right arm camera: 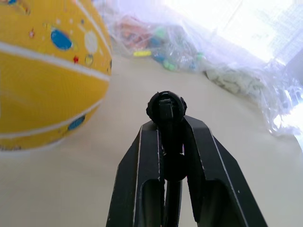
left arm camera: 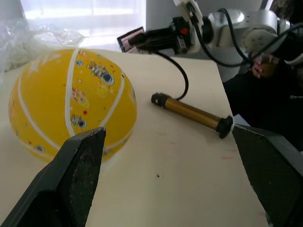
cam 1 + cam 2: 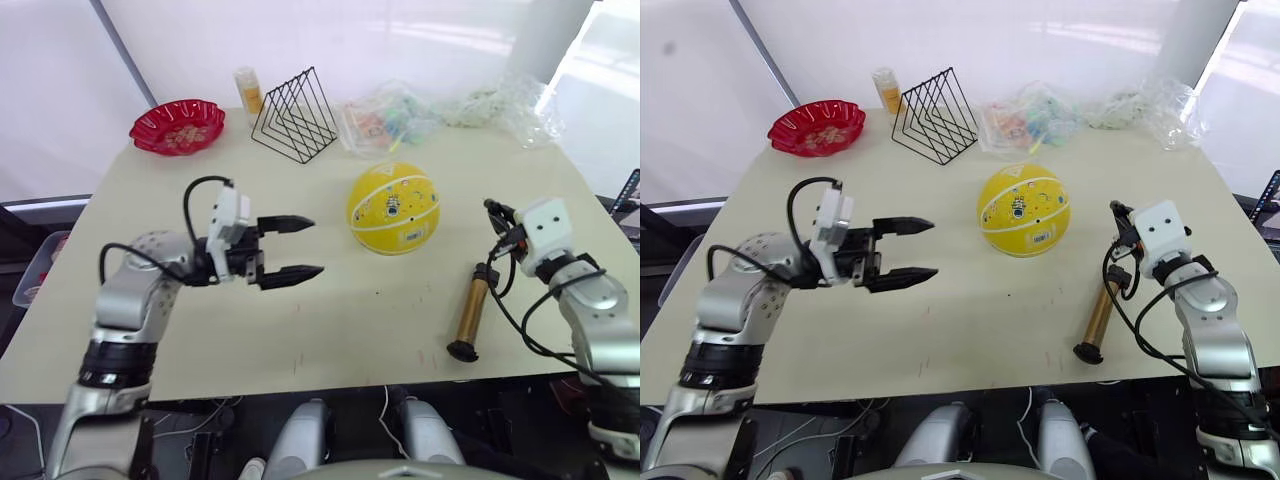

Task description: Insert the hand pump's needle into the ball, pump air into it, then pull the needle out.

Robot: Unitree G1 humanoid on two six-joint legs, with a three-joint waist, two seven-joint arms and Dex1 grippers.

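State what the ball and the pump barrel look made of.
The ball: likely rubber, matte yellow with white seams and printed pictures, only a faint sheen. The hand pump: barrel looks like metal, a shiny gold-brass finish with bright glints, and black ends that may be plastic.

A pale beige bench [image 3: 330, 320] stands before white translucent curtains [image 3: 400, 40], bright with daylight at the upper right. A grey diagonal pole [image 3: 125, 50] crosses the curtain at the left.
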